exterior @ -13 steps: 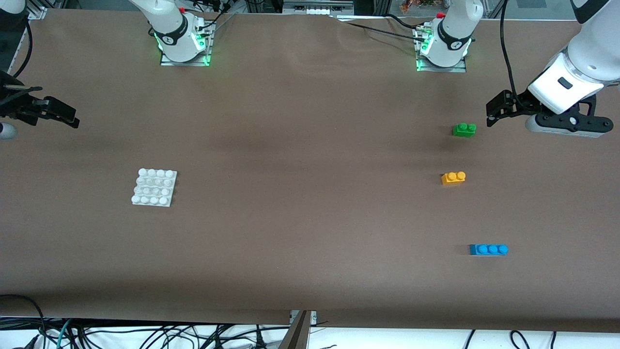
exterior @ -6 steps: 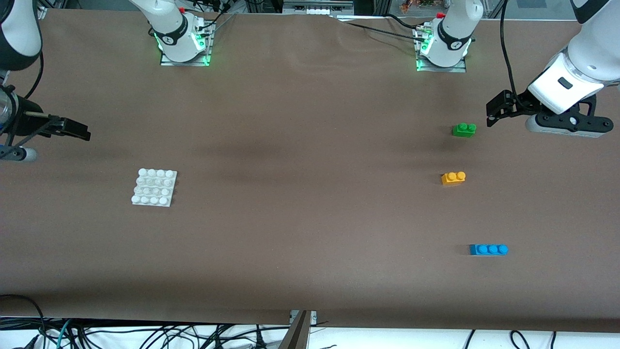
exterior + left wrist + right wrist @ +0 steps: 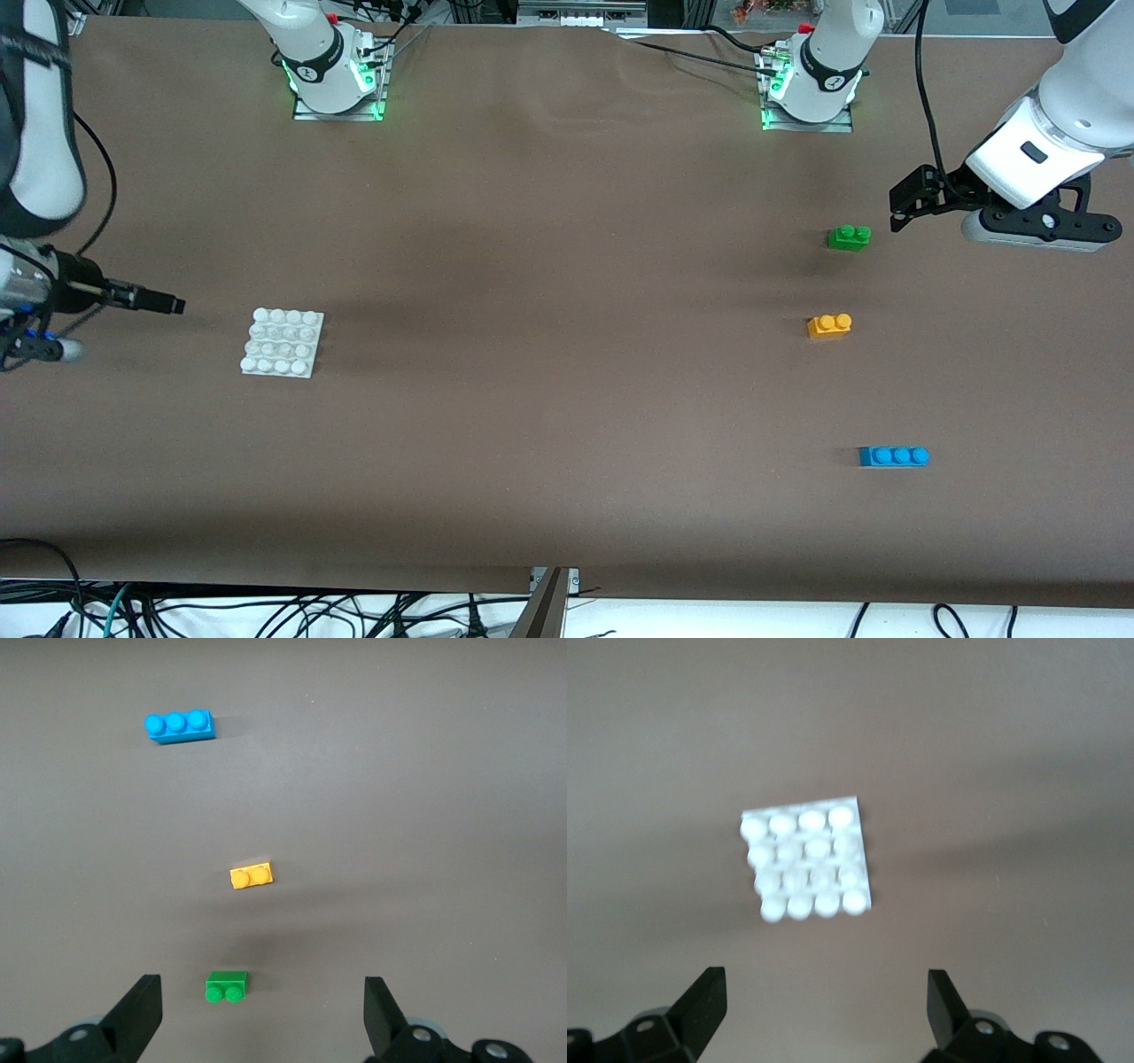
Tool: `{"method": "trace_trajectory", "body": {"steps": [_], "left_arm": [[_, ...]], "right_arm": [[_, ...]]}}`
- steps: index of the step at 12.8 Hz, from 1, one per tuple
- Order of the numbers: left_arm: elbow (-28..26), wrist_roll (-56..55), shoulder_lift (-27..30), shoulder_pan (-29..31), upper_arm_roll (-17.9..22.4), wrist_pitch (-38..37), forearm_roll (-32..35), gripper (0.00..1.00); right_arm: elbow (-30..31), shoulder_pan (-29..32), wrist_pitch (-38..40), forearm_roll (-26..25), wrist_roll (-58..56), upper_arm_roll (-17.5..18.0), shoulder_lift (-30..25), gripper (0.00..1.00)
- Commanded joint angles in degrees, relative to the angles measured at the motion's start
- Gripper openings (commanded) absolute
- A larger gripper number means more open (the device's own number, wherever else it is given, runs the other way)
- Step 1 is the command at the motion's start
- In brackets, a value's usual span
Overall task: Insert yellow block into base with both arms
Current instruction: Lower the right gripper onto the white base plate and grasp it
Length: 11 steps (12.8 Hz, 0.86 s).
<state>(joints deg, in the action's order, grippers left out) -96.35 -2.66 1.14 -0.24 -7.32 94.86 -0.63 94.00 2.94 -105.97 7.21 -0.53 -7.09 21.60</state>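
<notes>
The yellow block lies on the brown table toward the left arm's end; it also shows in the left wrist view. The white studded base lies toward the right arm's end and shows in the right wrist view. My left gripper is open and empty, over the table beside the green brick; its jaws stand wide apart in its wrist view. My right gripper is open and empty, over the table beside the base, apart from it.
A green two-stud brick lies farther from the front camera than the yellow block. A blue three-stud brick lies nearer to it. Both show in the left wrist view, green and blue. Cables hang past the table's front edge.
My right arm has swung in from the table's end, and its gripper has come closer to the base. The left arm and all bricks have not moved.
</notes>
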Motion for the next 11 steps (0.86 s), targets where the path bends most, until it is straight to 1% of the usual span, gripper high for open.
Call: {"method": "trace_trajectory", "body": {"steps": [1,2,3,7,9,11], "left_arm": [[1.2,0.7,-0.4,0.1,-0.1,-1.1,1.4,1.0],[1.2,0.7,-0.4,0.1,-0.1,-1.1,1.3,1.0],[1.2,0.7,-0.4,0.1,-0.1,-1.1,1.3,1.0],[1.2,0.7,-0.4,0.1,-0.1,-1.1,1.4,1.0],[1.2,0.7,-0.4,0.1,-0.1,-1.0,1.3,1.0],[1.2,0.7,-0.4,0.1,-0.1,-1.1,1.4,1.0]], "right_arm": [[-0.4,0.3,-4.9,4.7,-3.0,0.5,4.1,1.0],[-0.4,0.4,-7.1,7.1,-5.4,0.4,6.0,1.0],[0.0,0.4,-9.0,8.4,-6.1,0.4,7.5,1.0],[4.3,0.1,-18.3,8.5,-6.2,0.7,11.3,1.0],[6.2,0.1,-19.0,8.5,-6.1,0.8,11.3,1.0],[6.7,0.2,-18.6,8.5,-6.2,0.8,11.8,1.0]]}}
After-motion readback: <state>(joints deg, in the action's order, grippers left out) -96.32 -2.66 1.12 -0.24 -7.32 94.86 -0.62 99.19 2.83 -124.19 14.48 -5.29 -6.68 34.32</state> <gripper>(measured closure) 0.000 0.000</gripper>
